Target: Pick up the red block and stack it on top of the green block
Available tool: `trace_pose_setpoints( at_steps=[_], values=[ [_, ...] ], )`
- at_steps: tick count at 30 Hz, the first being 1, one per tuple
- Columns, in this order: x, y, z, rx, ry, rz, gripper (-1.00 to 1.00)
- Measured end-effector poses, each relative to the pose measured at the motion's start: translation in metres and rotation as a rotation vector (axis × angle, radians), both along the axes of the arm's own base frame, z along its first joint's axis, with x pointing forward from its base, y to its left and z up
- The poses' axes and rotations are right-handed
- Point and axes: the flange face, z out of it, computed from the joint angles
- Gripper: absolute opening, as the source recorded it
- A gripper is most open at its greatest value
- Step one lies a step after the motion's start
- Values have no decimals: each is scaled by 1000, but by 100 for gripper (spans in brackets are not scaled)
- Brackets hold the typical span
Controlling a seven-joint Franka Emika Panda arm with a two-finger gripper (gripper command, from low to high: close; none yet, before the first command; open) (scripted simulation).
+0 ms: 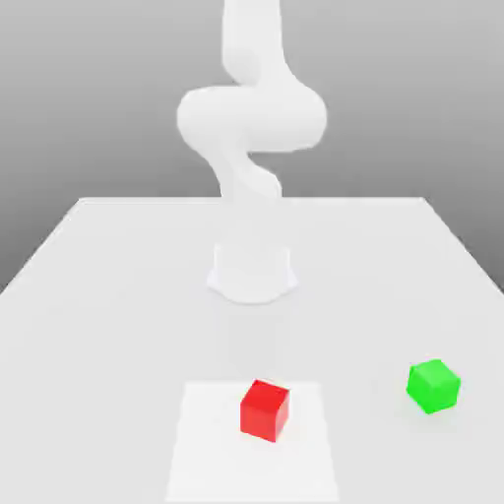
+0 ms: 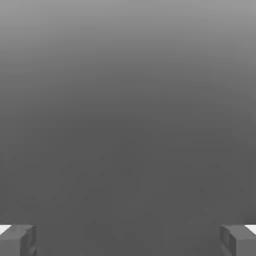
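The red block [image 1: 265, 409] sits on a lighter white square patch [image 1: 197, 453] near the front of the table. The green block [image 1: 433, 385] rests on the table toward the exterior view's right, well apart from the red one. The white arm [image 1: 251, 118] rises from its base [image 1: 252, 273] at the table's middle and runs out of the picture's top. In the hand view my gripper [image 2: 128, 240] is open, its two grey fingertips [image 2: 17, 240] far apart with nothing between them, facing a plain grey background.
The white table [image 1: 98, 295] spreads wide around the arm's base, with its far edge behind the arm and its side edges slanting toward the front corners.
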Motion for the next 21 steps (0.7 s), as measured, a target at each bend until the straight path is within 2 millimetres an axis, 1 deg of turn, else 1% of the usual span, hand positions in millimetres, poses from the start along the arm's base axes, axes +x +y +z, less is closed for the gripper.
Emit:
trace_pose_setpoints(
  at_steps=[2,5,7,10,12,15,18,21],
  values=[
    [24,-2,-44,62,74,-8,0],
    [50,1,-110,131,185,-27,0],
    [61,5,-154,163,259,-47,0],
    [69,15,-220,192,368,-84,0],
    [69,21,-263,198,438,-114,0],
    [61,28,-323,189,535,-168,0],
    [45,31,-377,160,618,-231,0],
    [23,29,-423,113,684,-302,0]
  ],
)
